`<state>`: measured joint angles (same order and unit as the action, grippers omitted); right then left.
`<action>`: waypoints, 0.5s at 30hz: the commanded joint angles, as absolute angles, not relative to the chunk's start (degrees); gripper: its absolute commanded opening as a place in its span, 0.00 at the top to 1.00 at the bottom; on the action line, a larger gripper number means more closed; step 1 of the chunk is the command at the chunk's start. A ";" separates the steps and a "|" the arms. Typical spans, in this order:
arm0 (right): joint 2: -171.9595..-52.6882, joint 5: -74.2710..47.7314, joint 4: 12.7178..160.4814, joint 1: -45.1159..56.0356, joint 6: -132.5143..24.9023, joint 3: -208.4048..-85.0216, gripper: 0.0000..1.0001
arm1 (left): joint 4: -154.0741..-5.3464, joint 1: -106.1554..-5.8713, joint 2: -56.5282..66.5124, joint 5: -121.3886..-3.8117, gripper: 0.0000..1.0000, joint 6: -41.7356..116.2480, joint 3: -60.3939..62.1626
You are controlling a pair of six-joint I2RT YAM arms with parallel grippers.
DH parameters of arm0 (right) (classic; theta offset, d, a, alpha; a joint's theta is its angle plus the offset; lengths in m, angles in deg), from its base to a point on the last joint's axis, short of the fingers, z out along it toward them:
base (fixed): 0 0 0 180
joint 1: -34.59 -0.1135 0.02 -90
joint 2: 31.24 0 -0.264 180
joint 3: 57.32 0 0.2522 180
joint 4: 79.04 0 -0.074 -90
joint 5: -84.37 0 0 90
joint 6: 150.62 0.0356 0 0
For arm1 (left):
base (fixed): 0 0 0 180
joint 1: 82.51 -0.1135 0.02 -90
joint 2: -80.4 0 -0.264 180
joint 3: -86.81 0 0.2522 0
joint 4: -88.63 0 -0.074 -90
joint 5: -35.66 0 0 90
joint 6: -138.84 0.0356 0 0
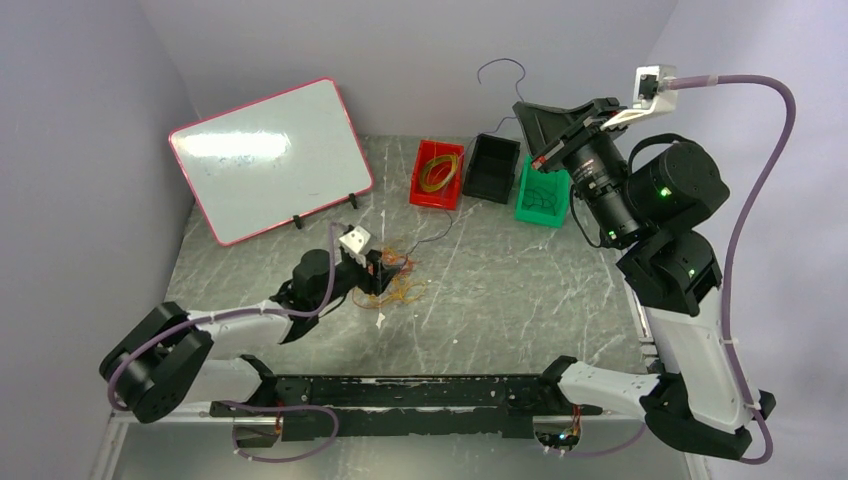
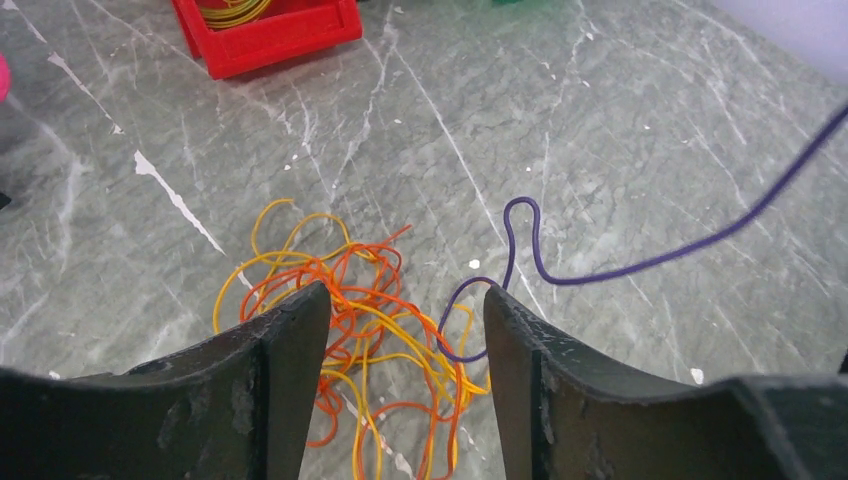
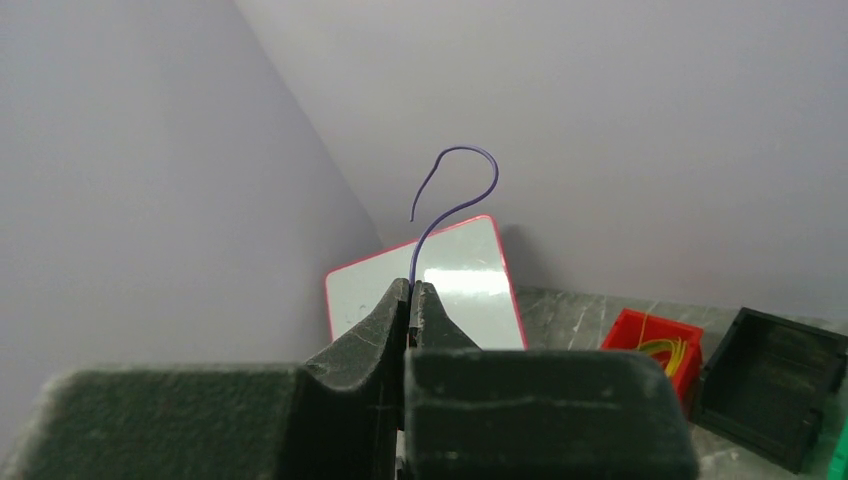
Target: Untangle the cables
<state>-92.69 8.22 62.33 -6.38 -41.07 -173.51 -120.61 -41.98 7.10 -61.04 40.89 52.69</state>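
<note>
The yellow and orange cables (image 2: 340,270) lie in a loose tangle on the worktop (image 1: 520,290), left of its middle and well short of the far edge. There a red bin (image 1: 438,173) that already holds yellow loops, a black bin (image 1: 492,167) and a green bin (image 1: 542,195) stand in a row. The right hand (image 3: 411,288) is raised high over the far right corner, clenched on one purple cable (image 2: 640,265). Its free tip curls above the fingers, and its other end runs down to the tangle and hooks into the wires there. The left hand (image 2: 405,295) hangs low over the heap, released, with its jaws apart and straddling the orange and yellow loops; it grips nothing. The step in hand looks like drawing the purple cable clear of the others. The next move probably calls for the left hand to pin the heap while the right pulls gently away, or the whole bundle may drag along.
</note>
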 commanded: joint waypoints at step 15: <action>-92.43 11.14 61.35 -6.31 -39.98 -172.20 1.00 | -128.35 -42.15 11.32 -65.21 0.39 39.91 56.43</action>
